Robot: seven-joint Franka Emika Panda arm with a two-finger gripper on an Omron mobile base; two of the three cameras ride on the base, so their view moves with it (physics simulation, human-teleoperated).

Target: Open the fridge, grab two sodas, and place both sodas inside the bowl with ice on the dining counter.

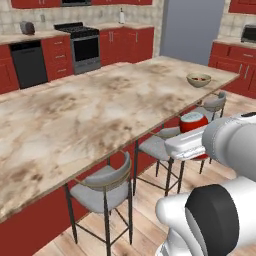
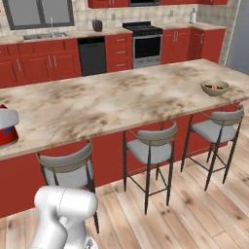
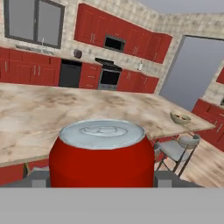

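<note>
A red soda with a silvery top sits upright between my fingers, close to the hand camera. My gripper is shut on it. From the base the same soda hangs above the stools, off the near edge of the dining counter, with the gripper around it. It also shows as the soda at the far left. The olive-tan bowl stands near the counter's far right corner, bowl, bowl, with red and pale bits inside. A plain grey doorway stands behind it.
Grey stools line the counter's near side over a wood floor. Red cabinets, a stove, a dishwasher and a sink run along the back wall.
</note>
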